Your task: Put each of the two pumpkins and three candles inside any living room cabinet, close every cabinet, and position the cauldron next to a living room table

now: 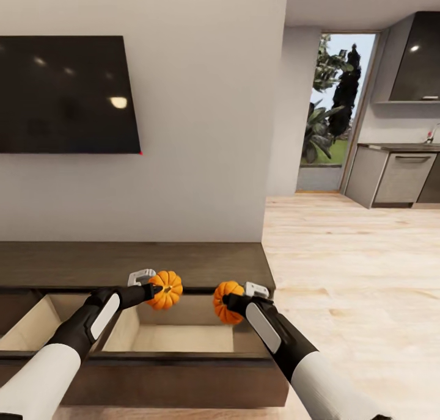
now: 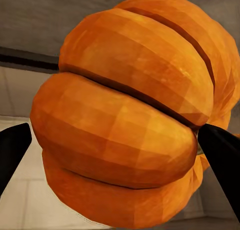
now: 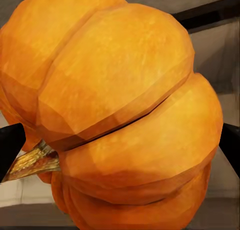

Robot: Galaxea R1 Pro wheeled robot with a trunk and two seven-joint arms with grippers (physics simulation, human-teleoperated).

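Note:
Two ribbed orange pumpkins hang over the open right drawer (image 1: 183,337) of the dark-brown cabinet (image 1: 134,264). My left gripper (image 1: 160,290) is shut on the left pumpkin (image 1: 167,289), which looms large between black fingertips (image 2: 220,152) in the left wrist view (image 2: 125,115). My right gripper (image 1: 227,303) is shut on the right pumpkin (image 1: 225,300); its brown stem (image 3: 32,162) and orange body (image 3: 120,109) show in the right wrist view. The drawer's beige inside holds nothing that I can see. The candles are out of view.
A second open drawer (image 1: 27,325) lies to the left. A black TV (image 1: 67,93) hangs on the white wall above the cabinet. Light wood floor (image 1: 354,273) runs to the right toward grey kitchen cabinets (image 1: 400,176) and a glass door (image 1: 333,112).

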